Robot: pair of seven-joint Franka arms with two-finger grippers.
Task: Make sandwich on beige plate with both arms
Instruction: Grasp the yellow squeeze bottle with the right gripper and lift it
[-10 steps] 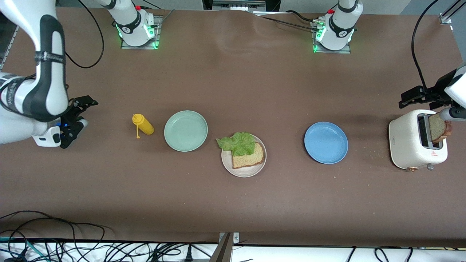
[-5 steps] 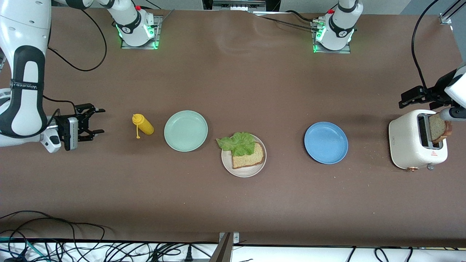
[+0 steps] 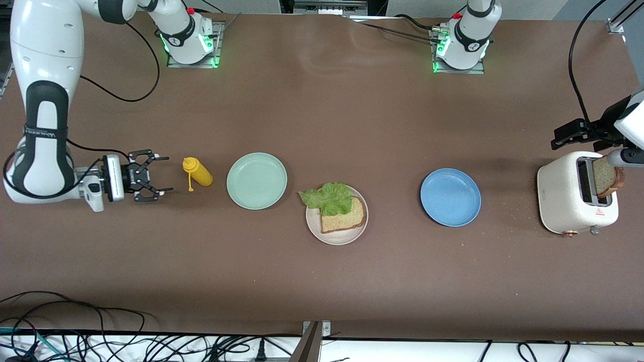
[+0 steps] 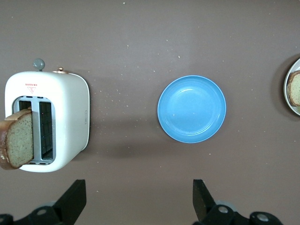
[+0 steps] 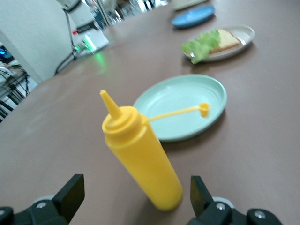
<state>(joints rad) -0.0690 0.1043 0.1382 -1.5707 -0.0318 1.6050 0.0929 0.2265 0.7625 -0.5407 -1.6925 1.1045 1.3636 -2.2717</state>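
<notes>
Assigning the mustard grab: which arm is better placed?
Right. Its gripper sits level beside the mustard bottle, jaws open and facing it. The left gripper hangs open up by the toaster at the left arm's end of the table.

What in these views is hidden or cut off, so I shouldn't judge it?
- Left gripper: wrist view shows only open finger bases; front view's edge crops it above the toaster.
- Bread slice in toaster: lower part hidden in the slot.
- Bread on beige plate: the lettuce covers part.
- Right gripper: open beside the mustard bottle; contact unclear.
</notes>
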